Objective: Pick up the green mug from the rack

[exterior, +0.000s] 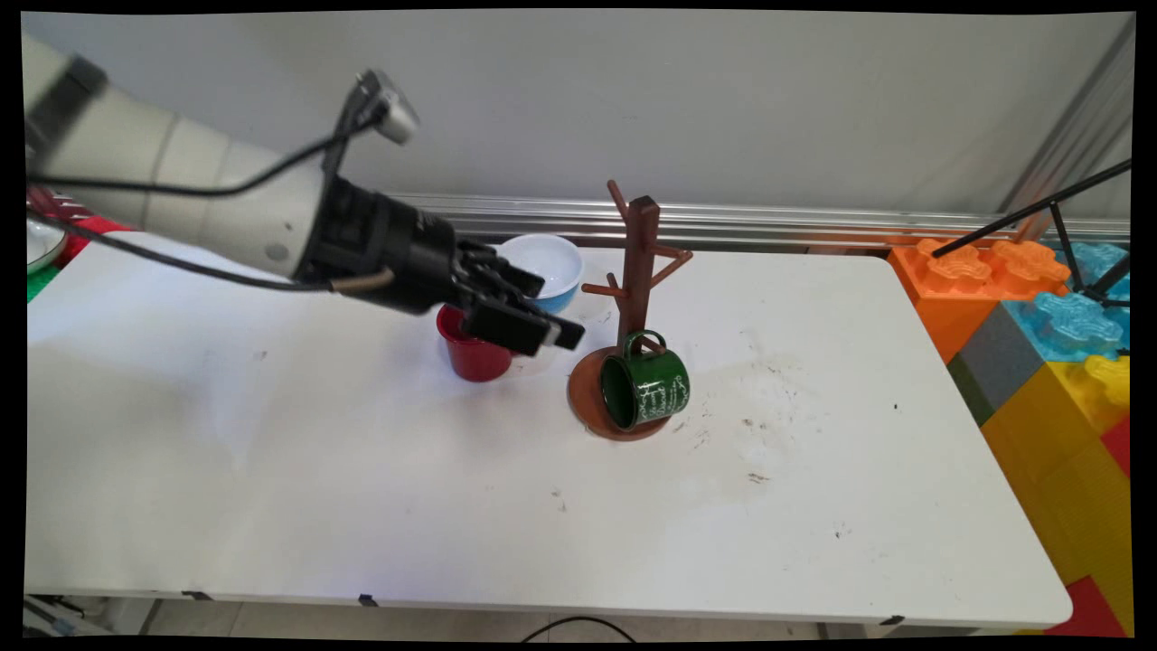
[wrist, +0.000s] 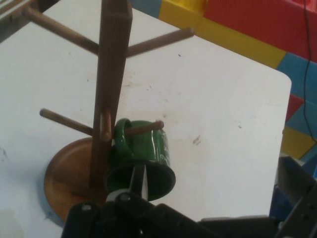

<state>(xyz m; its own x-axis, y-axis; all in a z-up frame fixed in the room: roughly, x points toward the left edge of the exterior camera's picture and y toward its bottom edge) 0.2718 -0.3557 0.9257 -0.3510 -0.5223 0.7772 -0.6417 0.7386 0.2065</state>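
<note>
gripper [exterior: 551, 333] empty (beside rack [exterior: 638, 271]); green mug [exterior: 646, 391] hangs on peg

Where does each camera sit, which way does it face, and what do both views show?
Main view: fixed above the table's near side, looking down across it to the wall; shows the arm and hand entering from the left.
Hand view: on the hand, looking along it at the mug tree; only black linkage shows at the bottom edge.
Shared: the mug tree, the green mug hanging on a low peg, the table and the coloured blocks.
</note>
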